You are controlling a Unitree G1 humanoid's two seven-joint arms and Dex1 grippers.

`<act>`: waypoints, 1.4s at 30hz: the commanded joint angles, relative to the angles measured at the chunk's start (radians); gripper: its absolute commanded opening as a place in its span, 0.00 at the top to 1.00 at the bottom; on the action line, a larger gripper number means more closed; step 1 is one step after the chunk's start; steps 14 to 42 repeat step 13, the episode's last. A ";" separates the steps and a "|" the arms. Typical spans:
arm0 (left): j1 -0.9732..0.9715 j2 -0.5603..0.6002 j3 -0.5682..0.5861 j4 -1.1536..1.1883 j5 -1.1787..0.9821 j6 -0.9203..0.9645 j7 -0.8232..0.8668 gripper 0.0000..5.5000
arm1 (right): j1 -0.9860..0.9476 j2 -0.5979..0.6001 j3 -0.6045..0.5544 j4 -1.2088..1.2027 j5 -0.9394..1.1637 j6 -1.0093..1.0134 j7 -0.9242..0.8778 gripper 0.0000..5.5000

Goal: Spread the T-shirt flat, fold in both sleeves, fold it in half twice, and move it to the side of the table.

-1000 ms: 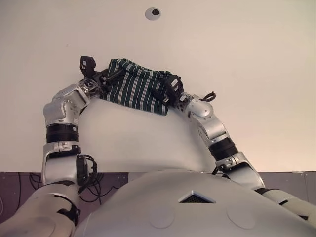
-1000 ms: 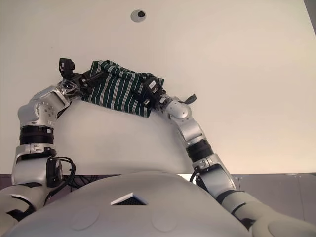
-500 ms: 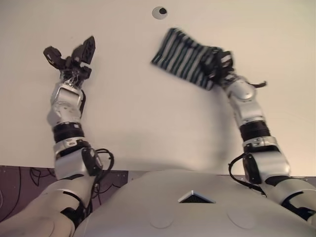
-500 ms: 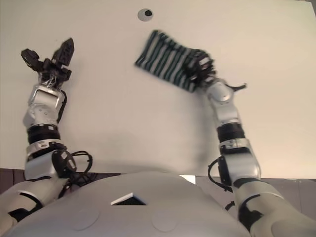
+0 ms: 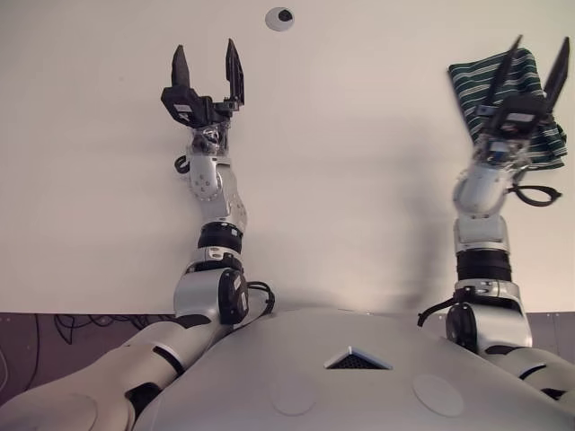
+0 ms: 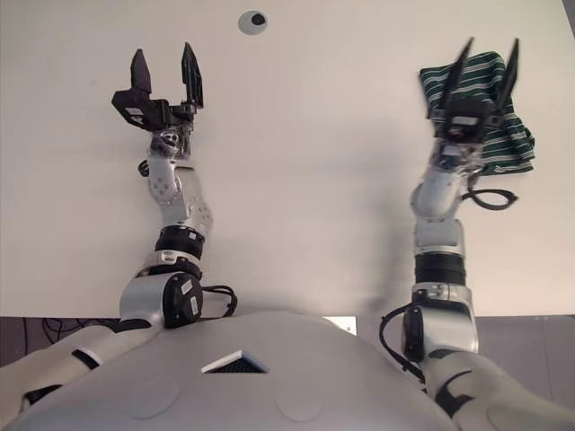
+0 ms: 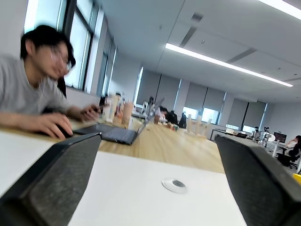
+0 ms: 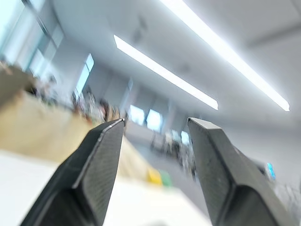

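Note:
The T-shirt point(image 5: 465, 79) is a small folded bundle of dark green cloth with white stripes. It lies at the right side of the white table point(image 5: 341, 180). My right gripper point(image 5: 541, 42) is open and points upward just in front of the bundle, its fingers spread across it and holding nothing. In the right wrist view the open right gripper point(image 8: 155, 121) has only the room between its fingers. My left gripper point(image 5: 205, 47) is open and empty, raised over the table's left-centre, far from the T-shirt. The left wrist view shows its two dark pads point(image 7: 51, 183) wide apart.
A round grey grommet point(image 5: 279, 16) sits in the tabletop at the far middle, also seen as the grommet point(image 7: 175, 184) between the left fingers. The table's near edge point(image 5: 341, 310) runs just in front of my body.
One second ago both grippers were at the T-shirt left of centre. The right gripper carried it to the right side and let go. The left gripper released it, swung out left, then came back toward centre.

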 commanded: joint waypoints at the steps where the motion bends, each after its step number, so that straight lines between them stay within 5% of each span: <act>1: -0.025 0.043 -0.081 0.068 0.051 -0.138 -0.094 0.20 | 0.076 0.057 0.057 0.045 -0.131 -0.112 -0.139 0.55; 9: -0.035 0.124 -0.106 0.259 0.203 -0.316 0.023 0.20 | 0.096 0.069 0.140 0.129 -0.238 -0.163 -0.303 0.55; 42: -0.034 0.141 -0.111 0.280 0.213 -0.329 0.058 0.20 | 0.095 0.066 0.170 0.135 -0.244 -0.157 -0.325 0.55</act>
